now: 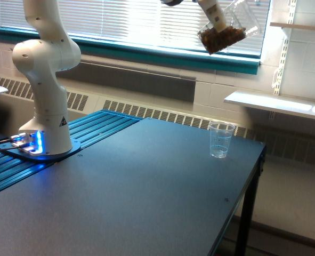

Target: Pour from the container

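Observation:
The container (227,29), a clear wide-mouthed plastic jar with brown granular bits lying in its lower side, hangs tilted near the top of the exterior view. My gripper (215,15) is shut on the container's left side, and most of the hand is cut off by the top edge. Far below stands a small ribbed clear plastic cup (220,140), upright on the dark table (146,192) near its far right corner. The container is high above this cup and roughly over it.
The arm's white base (45,106) stands at the exterior view's left on a blue ridged mat (82,133). A window with blinds (120,21) and a radiator run behind the table. White wall shelves (280,104) sit at the right. The table's right edge drops off near the cup.

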Robot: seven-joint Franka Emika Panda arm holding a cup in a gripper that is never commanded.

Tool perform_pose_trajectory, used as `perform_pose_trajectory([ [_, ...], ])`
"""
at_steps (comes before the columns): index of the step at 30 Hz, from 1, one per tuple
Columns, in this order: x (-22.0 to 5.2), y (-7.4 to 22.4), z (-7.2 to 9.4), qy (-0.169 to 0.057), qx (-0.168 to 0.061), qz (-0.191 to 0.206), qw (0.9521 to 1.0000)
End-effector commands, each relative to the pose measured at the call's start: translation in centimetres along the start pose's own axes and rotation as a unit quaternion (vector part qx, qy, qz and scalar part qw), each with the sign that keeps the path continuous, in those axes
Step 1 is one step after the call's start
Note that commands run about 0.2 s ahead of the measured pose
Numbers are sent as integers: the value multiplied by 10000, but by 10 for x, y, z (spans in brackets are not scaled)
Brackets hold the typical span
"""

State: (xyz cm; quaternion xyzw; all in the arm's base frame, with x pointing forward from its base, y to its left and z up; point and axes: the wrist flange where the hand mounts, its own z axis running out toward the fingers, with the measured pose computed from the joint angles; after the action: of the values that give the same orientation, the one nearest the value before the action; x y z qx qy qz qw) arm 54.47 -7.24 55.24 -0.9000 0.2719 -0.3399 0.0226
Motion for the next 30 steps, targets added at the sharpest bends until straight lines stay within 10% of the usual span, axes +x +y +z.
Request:
perform_pose_trajectory([
  [1, -11, -9, -13, 106, 123, -396, 9991],
  [30, -117, -86, -7, -166, 745, -1907, 9787],
])
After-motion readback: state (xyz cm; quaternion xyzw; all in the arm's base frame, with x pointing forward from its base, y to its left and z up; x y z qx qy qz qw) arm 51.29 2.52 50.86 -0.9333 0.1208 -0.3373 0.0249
